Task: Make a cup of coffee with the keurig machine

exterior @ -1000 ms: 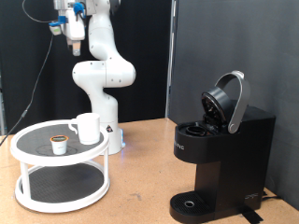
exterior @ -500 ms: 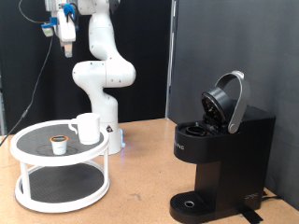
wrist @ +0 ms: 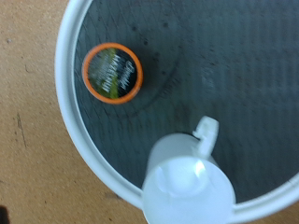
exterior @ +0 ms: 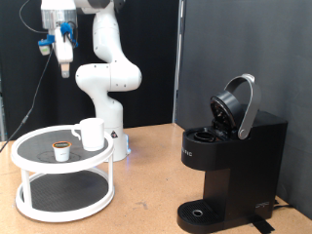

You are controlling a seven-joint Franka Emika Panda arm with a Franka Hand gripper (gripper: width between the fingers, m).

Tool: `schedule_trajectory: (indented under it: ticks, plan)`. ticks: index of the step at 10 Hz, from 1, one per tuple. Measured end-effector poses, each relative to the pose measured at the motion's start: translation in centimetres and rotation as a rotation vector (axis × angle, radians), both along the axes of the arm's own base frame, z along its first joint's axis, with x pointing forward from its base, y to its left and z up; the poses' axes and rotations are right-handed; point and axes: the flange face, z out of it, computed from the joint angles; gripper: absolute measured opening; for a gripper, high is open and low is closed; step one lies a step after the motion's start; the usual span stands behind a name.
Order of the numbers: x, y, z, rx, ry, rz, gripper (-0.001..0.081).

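Note:
The white cup (exterior: 92, 134) stands on the top tier of a white two-tier round stand (exterior: 29, 183), next to a small brown-topped coffee pod (exterior: 61, 148). The black keurig machine (exterior: 229, 166) stands at the exterior view's right with its hinged lid raised. My gripper (exterior: 64, 60) hangs high above the stand, well clear of the cup and pod, with nothing seen between its fingers. The wrist view looks straight down on the pod (wrist: 112, 73), the cup (wrist: 187, 177) and the stand's rim (wrist: 64, 93); no fingers show there.
The arm's white base (exterior: 107, 83) stands behind the stand. The wooden table (exterior: 146, 185) runs between the stand and the machine. A dark-grey panel stands behind the machine.
My gripper has moved down and towards the exterior view's left, closer to a spot over the stand. The cup, pod and machine have not moved.

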Motion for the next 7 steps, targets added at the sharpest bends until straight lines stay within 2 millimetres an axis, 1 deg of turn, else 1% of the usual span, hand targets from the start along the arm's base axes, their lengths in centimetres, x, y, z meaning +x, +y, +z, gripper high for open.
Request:
schedule_trajectory:
  ticks: [4, 7]
  plan:
    - [2.4, -0.7, -4.7, -0.025, -0.006, -0.010, 0.0734]
    - [3.5, -0.8, -7.5, -0.039, -0.007, -0.005, 0.0734]
